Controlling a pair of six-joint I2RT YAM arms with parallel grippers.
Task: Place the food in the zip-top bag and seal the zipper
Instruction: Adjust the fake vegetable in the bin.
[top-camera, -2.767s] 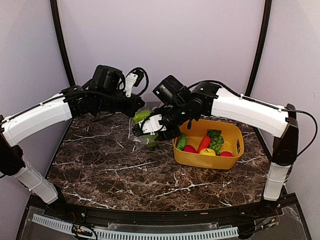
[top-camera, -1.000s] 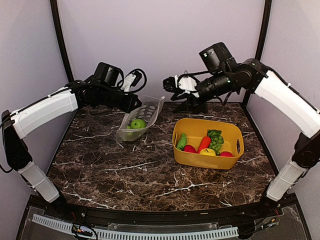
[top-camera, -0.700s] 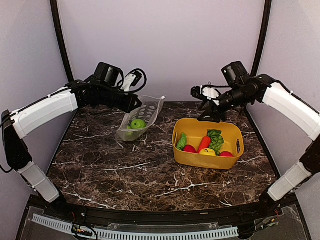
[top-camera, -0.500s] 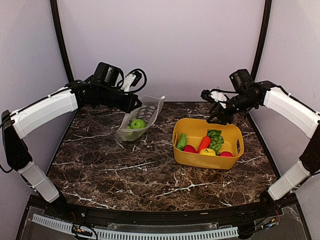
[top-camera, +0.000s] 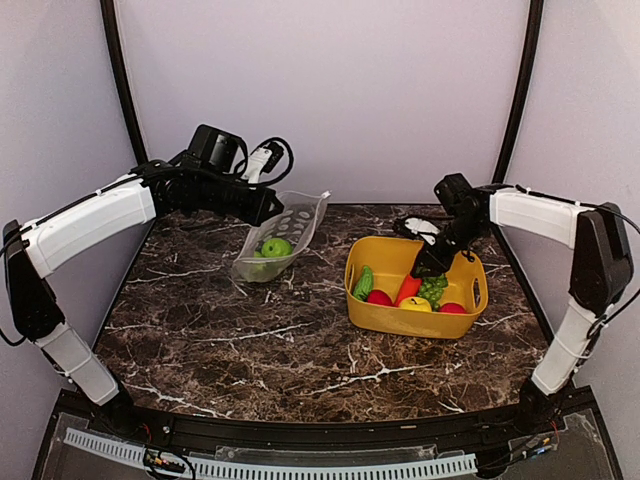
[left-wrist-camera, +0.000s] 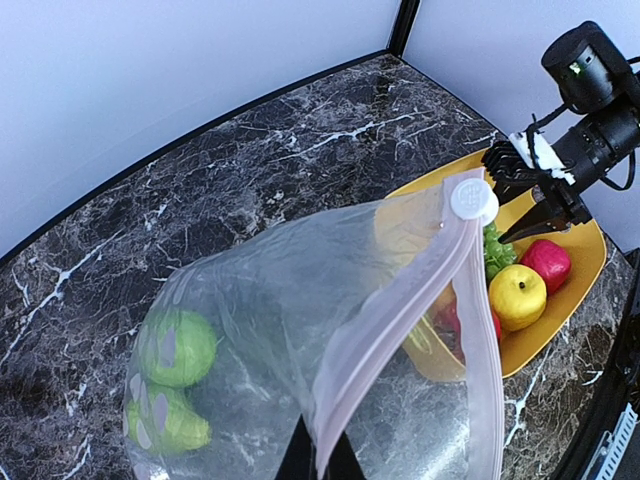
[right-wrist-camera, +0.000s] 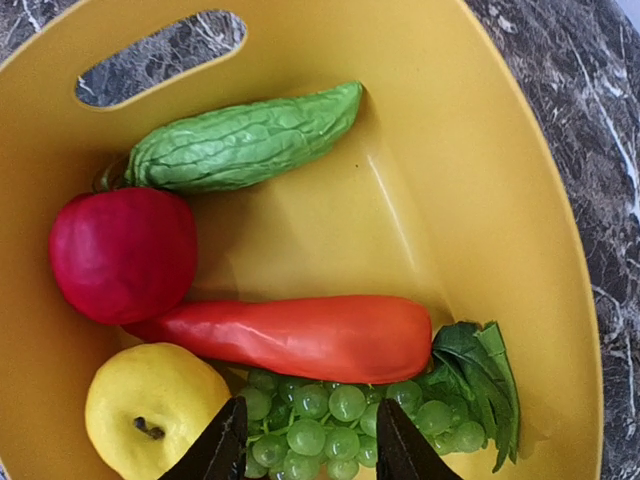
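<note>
Arms: Since a second ago my right arm has swung away from the back of the table (top-camera: 250, 350) and come down over the yellow basket (top-camera: 400, 318). My left arm has not budged.

Spotter: And the bag?

Arms: The zip-top bag (left-wrist-camera: 290, 300) hangs from my left gripper (top-camera: 268, 206), which is clenched on the mouth edge. Its bottom rests on the marble, well apart from the basket. Two green pieces (left-wrist-camera: 175, 345) already lie inside.

Spotter: Your right fingers?

Arms: My right gripper (right-wrist-camera: 310, 445) is spread and holds nothing, poised over the grape bunch (right-wrist-camera: 320, 415). The carrot (right-wrist-camera: 300, 338) touches the bunch on one side, the yellow apple sits just beside it, and the leafy greens (right-wrist-camera: 475, 370) lie against the other end. The red ball (right-wrist-camera: 122, 252) and cucumber (right-wrist-camera: 240, 140) lie beyond the carrot.

Spotter: What could go wrong?

Arms: Crowding first, I judge. One finger could land on the yellow apple instead of beside the grapes, so I would pinch two things or skid off the bumpy bunch. Then there is the floppy bag. I hold only one edge, so the mouth may sag, and a dropped piece could strike the zipper (left-wrist-camera: 400, 300) and roll onto the table. The slider tab (left-wrist-camera: 472, 198) sits at the far end of the mouth, so sealing is not yet begun.
</note>
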